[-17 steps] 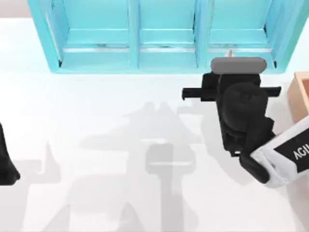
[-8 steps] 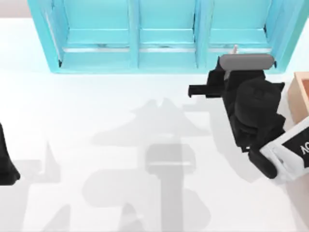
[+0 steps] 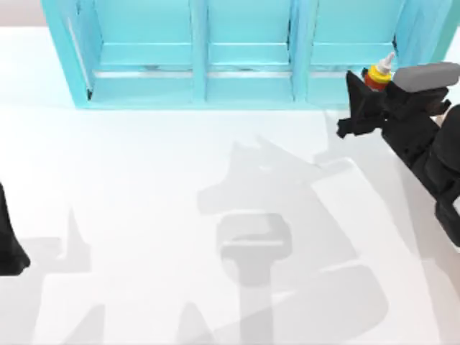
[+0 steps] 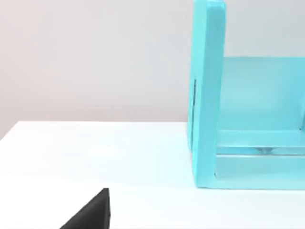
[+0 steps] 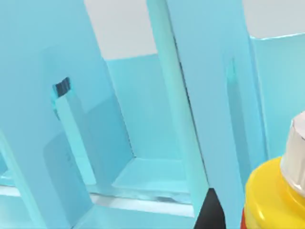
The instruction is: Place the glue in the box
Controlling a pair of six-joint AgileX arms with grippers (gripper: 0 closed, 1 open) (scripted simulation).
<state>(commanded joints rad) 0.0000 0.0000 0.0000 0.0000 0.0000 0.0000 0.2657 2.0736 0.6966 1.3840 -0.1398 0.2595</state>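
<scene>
1. Glue [image 3: 378, 72]: small yellow bottle, white pointed nozzle, red band at the foot of the yellow shoulder; tilted, nozzle toward the far right; at the far right of the table, in front of the right compartment of the turquoise shelf unit [image 3: 244, 54].
2. Same bottle close up in the right wrist view [image 5: 276, 191]: yellow shoulder and white cap base, with turquoise uprights and compartment floor behind.
3. Right gripper [image 3: 368, 100]: clenched on the glue, black fingers [image 3: 357, 108] dark below and to the left of the bottle, a grey block just right of the nozzle; black arm running off toward the near right edge.
4. One black fingertip [image 5: 208, 210] beside the bottle in the right wrist view.
5. Shelf unit: three open compartments along the far side, spanning most of the table's width; its end wall and one compartment in the left wrist view [image 4: 208, 95].
6. White table [image 3: 144, 187]: bare in the middle, crossed by grey shadows of the arms.
7. Left arm [image 3: 10, 244]: parked at the near left edge, a black shape only; cannot tell finger state. A black corner low in the left wrist view [image 4: 90, 214].
</scene>
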